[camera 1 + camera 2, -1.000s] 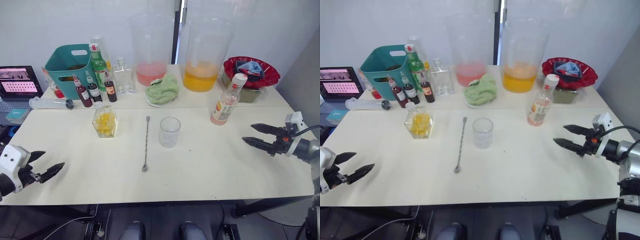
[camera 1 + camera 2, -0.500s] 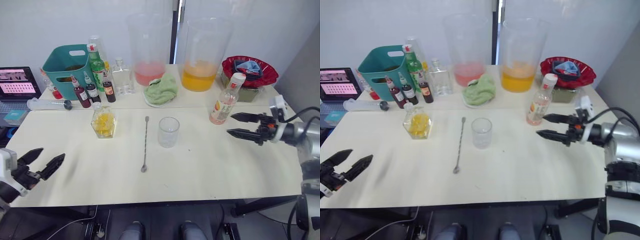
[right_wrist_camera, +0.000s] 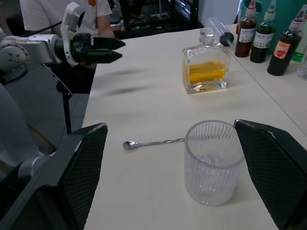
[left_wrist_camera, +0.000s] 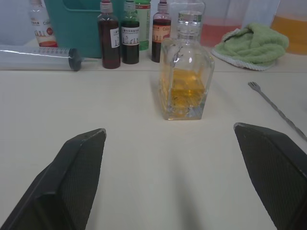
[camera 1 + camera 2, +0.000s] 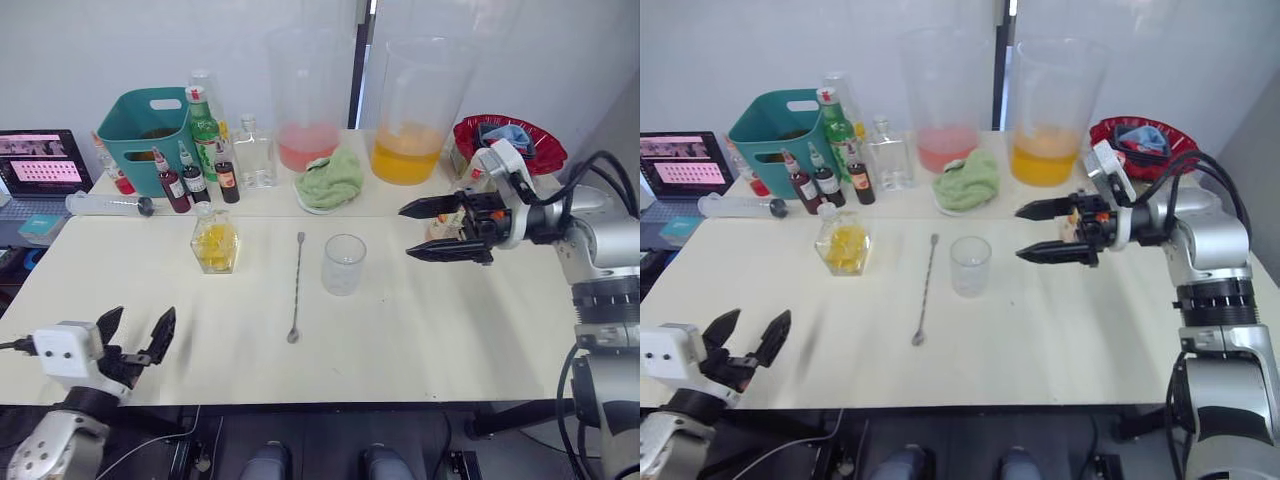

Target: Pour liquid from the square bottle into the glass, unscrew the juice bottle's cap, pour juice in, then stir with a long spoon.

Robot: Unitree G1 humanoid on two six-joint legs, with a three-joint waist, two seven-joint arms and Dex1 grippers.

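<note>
Bright, even overhead light on the pale worktop [image 5: 420,320]; shadows faint and soft beneath the glass [image 5: 344,264] and square bottle [image 5: 214,243]. Left wrist view: foreground fingers [image 4: 72,177] and bottles behind sharp. The left tool [image 5: 135,338] casts a smeared shadow.

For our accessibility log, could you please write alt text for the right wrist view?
A clear ribbed glass stands between the open right end effector fingers, the long spoon lying beside it. Beyond are the square bottle of yellow liquid and the open left end effector.
</note>
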